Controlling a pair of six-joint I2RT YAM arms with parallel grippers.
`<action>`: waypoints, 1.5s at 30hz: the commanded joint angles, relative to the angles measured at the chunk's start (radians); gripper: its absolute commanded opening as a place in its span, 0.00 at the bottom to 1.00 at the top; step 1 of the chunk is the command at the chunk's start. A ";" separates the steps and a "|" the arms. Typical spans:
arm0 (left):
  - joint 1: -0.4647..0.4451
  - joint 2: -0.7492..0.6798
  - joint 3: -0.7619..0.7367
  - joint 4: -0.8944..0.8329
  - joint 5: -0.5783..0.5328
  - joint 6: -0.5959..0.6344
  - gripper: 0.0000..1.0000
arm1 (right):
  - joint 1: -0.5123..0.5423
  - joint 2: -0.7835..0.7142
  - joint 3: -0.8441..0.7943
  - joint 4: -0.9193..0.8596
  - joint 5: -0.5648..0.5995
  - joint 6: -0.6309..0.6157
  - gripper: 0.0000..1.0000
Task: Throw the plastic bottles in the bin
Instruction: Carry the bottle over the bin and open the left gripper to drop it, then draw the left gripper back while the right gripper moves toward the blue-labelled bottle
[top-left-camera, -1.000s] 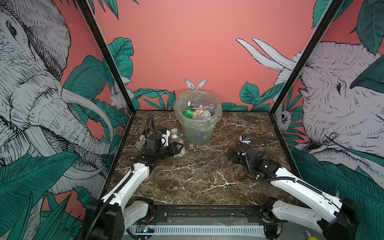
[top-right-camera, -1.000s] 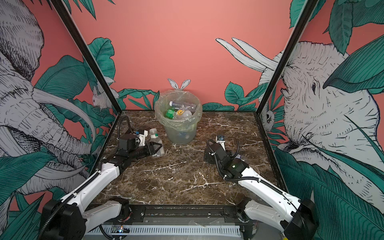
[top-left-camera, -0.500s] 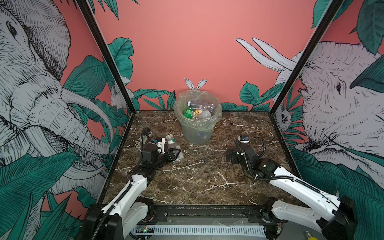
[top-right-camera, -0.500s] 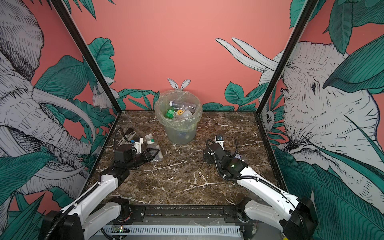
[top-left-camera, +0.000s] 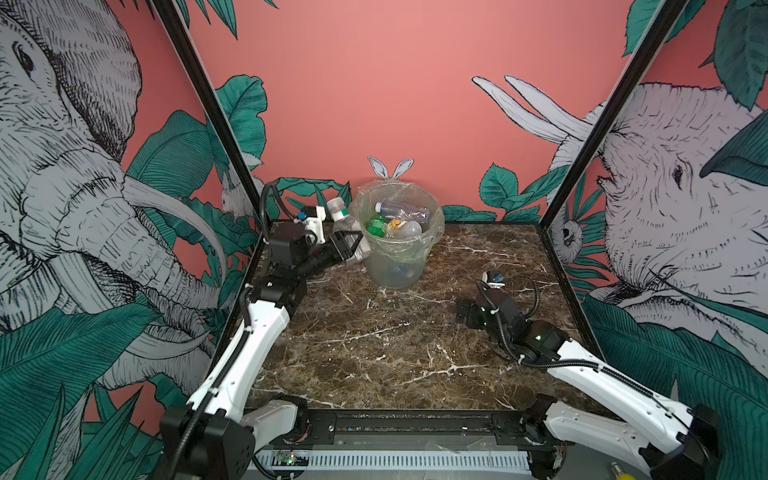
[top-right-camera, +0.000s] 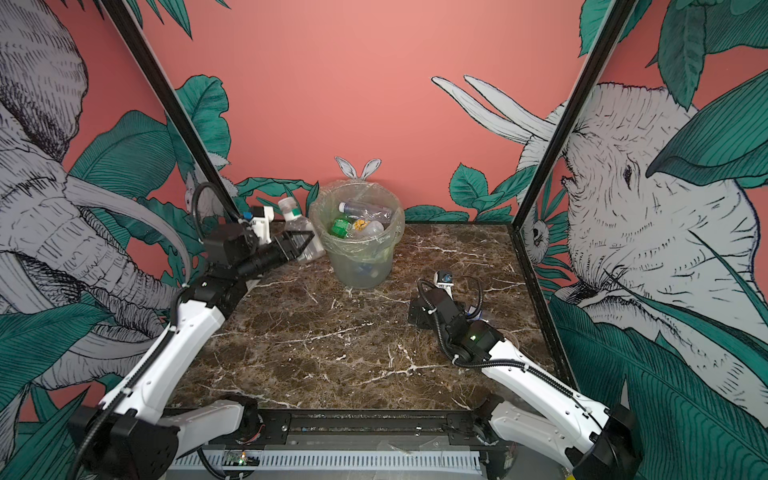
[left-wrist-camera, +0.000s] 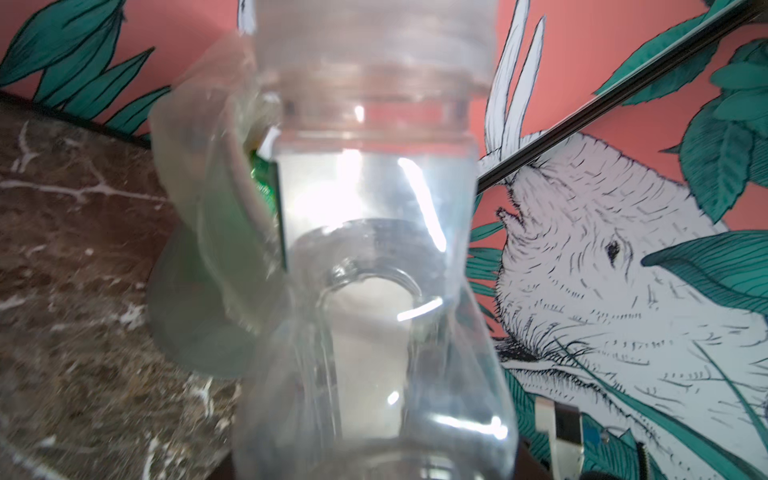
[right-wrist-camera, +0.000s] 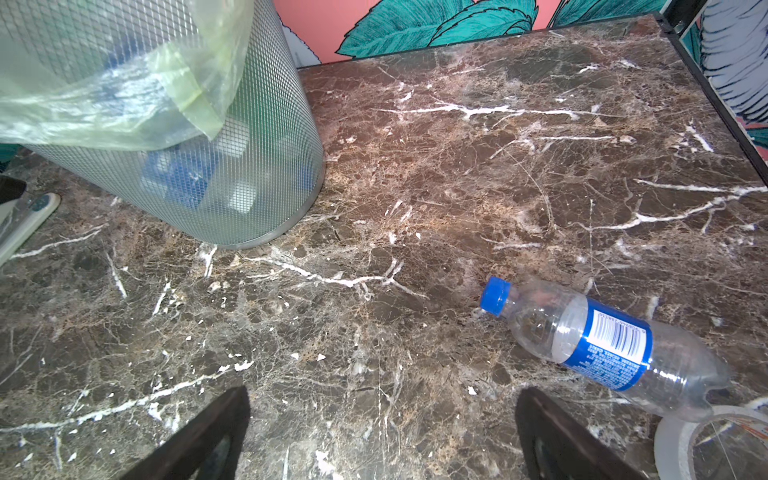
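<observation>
My left gripper (top-left-camera: 350, 246) is shut on a clear plastic bottle (top-left-camera: 344, 224) with a white cap and a green band, held off the table right beside the bin's left rim. In both top views it tilts, cap up (top-right-camera: 298, 227). It fills the left wrist view (left-wrist-camera: 374, 249), hiding the fingers. The bin (top-left-camera: 395, 266) (top-right-camera: 358, 262), lined with a clear bag, holds several bottles (top-left-camera: 401, 214). My right gripper (top-left-camera: 465, 318) (right-wrist-camera: 382, 415) hovers open low over the marble. A clear bottle with a blue cap and label (right-wrist-camera: 602, 340) lies just off to one side of it.
A roll of clear tape (right-wrist-camera: 706, 444) lies against the blue-labelled bottle's base. A white flat object (right-wrist-camera: 20, 220) shows beside the bin's foot (right-wrist-camera: 249, 187). Black frame posts and patterned walls close in the marble table (top-left-camera: 374, 353) on three sides.
My left arm has lifted the clear bottle off the table and carried it up and back to the bin's rim. The right arm has hardly moved.
</observation>
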 joint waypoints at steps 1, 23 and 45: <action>-0.042 0.145 0.173 -0.116 -0.019 -0.053 0.47 | -0.005 -0.022 -0.019 -0.012 0.025 0.016 0.99; -0.055 0.270 0.681 -0.355 -0.026 0.053 1.00 | -0.008 -0.091 -0.011 -0.076 0.059 0.000 0.99; 0.081 -0.072 0.060 -0.303 -0.051 0.193 1.00 | -0.158 0.041 0.104 -0.223 -0.069 0.087 1.00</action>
